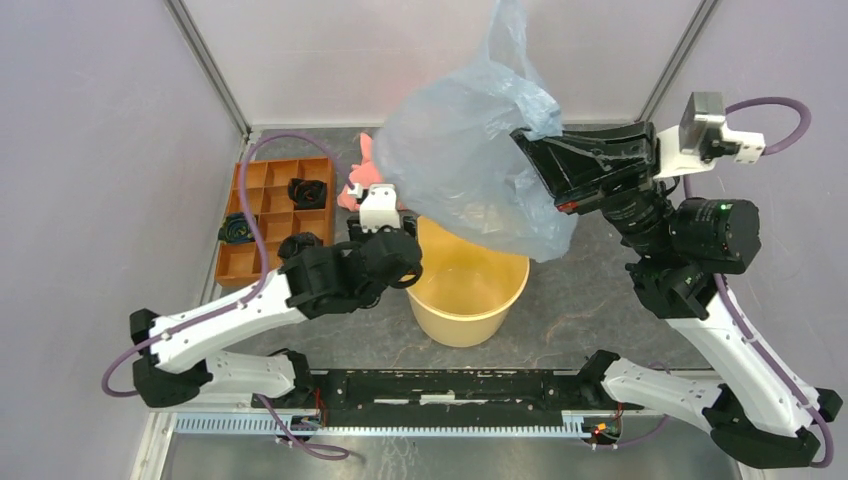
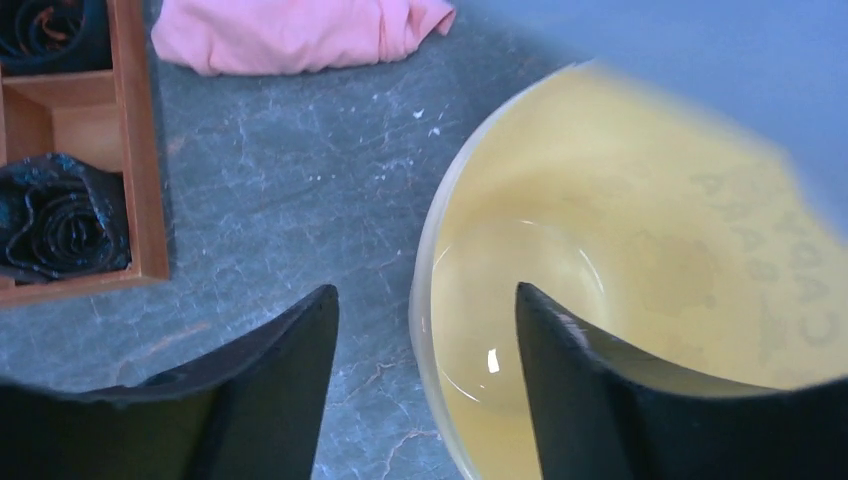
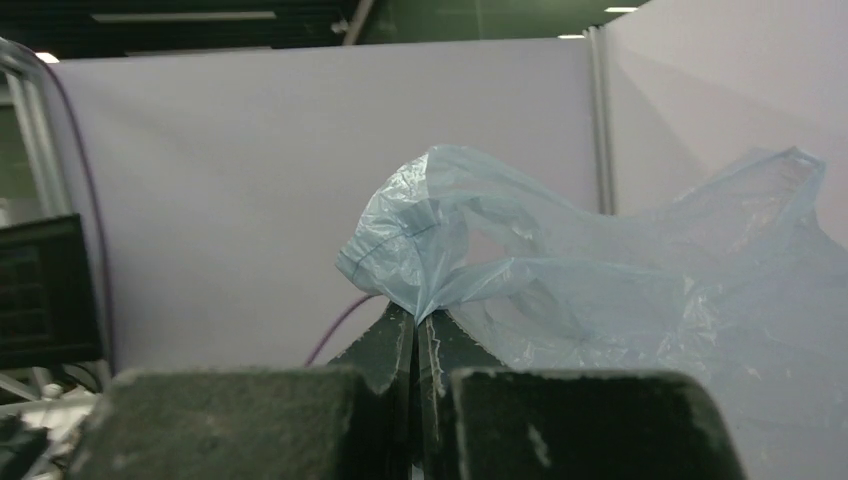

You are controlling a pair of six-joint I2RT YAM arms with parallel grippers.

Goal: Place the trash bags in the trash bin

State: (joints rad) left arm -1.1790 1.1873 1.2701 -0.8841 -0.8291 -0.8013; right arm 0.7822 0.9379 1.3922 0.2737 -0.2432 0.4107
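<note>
The trash bag point(image 1: 470, 160) is a thin pale bluish-grey film, spread wide and held up in the air over the far side of the trash bin point(image 1: 470, 300), a cream round bucket at the table's middle. My right gripper point(image 1: 525, 135) is shut on the bag's edge, which bunches between the fingertips in the right wrist view point(image 3: 420, 310), the rest of the bag point(image 3: 640, 290) billowing to the right. My left gripper point(image 2: 425, 300) is open and empty, its jaws astride the bin's left rim point(image 2: 425, 290). The bag's blurred film point(image 2: 700, 70) hangs over the bin.
An orange compartmented tray point(image 1: 262, 210) with dark rolled items point(image 2: 60, 215) stands at the far left. A salmon-pink cloth point(image 2: 290, 35) lies behind the bin, also in the top view point(image 1: 362, 170). Enclosure walls stand at the left, right and back.
</note>
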